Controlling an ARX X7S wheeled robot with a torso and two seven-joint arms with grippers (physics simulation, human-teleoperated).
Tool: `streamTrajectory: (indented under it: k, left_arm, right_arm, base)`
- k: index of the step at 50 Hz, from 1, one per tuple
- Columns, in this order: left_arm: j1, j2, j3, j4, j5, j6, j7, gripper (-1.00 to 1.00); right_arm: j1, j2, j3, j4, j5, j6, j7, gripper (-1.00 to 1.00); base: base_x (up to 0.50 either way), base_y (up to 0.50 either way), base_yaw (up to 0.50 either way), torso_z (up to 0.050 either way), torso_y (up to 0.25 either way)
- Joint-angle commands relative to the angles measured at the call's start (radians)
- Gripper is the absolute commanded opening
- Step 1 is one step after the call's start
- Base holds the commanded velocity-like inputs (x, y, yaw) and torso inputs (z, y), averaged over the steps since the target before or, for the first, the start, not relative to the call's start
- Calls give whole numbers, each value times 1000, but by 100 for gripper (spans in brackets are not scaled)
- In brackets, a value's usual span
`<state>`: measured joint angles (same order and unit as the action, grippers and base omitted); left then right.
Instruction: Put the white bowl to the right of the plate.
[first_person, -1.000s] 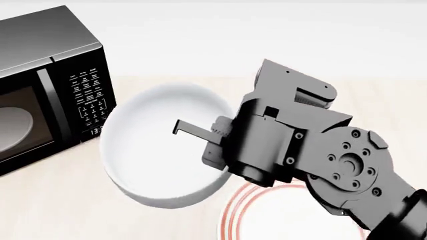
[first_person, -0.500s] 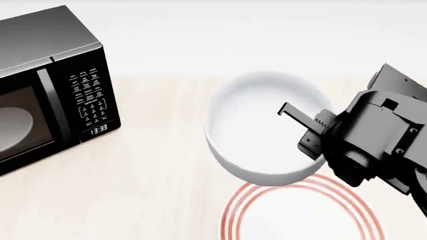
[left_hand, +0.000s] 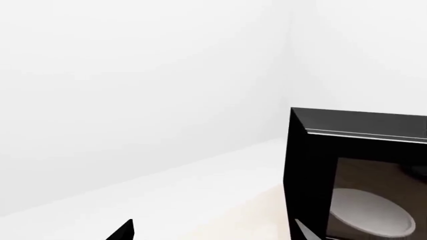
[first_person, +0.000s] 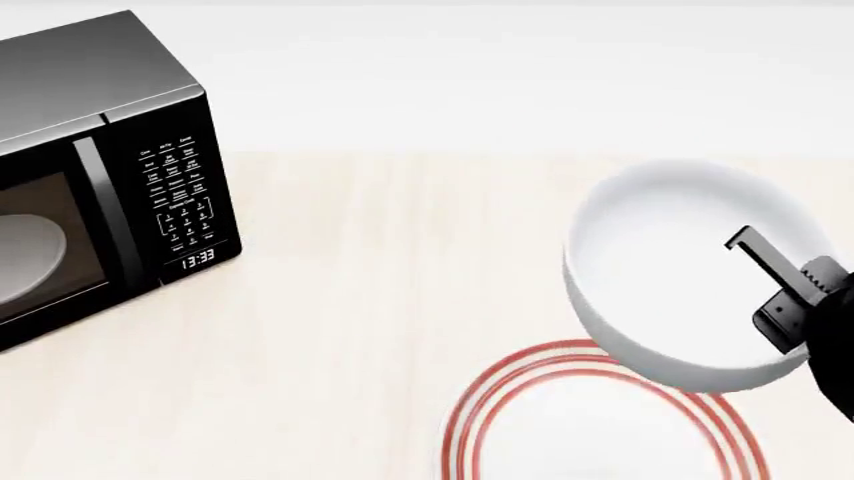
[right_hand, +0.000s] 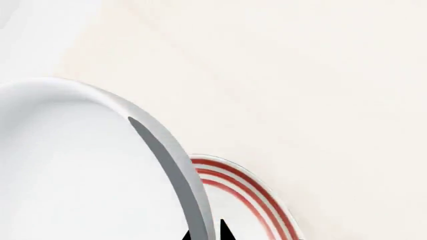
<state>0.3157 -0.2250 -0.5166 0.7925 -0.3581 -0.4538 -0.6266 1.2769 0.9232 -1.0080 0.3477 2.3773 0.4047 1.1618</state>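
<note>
Bowl: we see the bowl (first_person: 667, 275) as plain glossy white, round and deep, with thick smooth walls and no markings; it is tilted, its near edge overlapping the far-right part of the plate in the head view.
Plate: the plate (first_person: 587, 425) lies flat on the desk (first_person: 374, 300) at the near right, shallow and white with three thin red-orange rings at its rim.
Right end effector: our right end effector (first_person: 781, 300) is clenched on the bowl's right rim, one finger (first_person: 763, 255) inside the bowl.
Left end effector: only dark tips (left_hand: 123, 231) show in the left wrist view; we cannot tell its state.
Microwave: the microwave (first_person: 100, 170) stands at the far left.
</note>
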Motion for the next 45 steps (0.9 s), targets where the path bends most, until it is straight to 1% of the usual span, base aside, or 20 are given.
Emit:
streamTrajectory:
  k: [1, 15, 26, 34, 45]
  left_arm:
    - [-4, -6, 16, -3, 9, -3, -8, 100]
    - [-8, -12, 29, -5, 14, -7, -18, 100]
    - [-12, -16, 40, -10, 19, -9, -26, 100]
    - [-13, -19, 40, -13, 17, -10, -30, 100]
    - [-16, -24, 53, -14, 25, -10, -36, 100]
  right_arm:
    - [-47, 103, 42, -22, 31, -35, -16, -100]
    - [-100, 191, 62, 7, 69, -60, -48, -100]
    - [-170, 256, 83, 76, 149, -74, -108, -100]
    - [-230, 333, 99, 22, 186, -132, -130, -100]
    - [-337, 431, 94, -31, 238, -202, -202, -100]
  base:
    - [0, 0, 0, 0, 10]
    - [0, 0, 0, 0, 0]
    - [0, 0, 0, 0, 1]
    - [0, 0, 0, 0, 0]
    - [0, 0, 0, 0, 1]
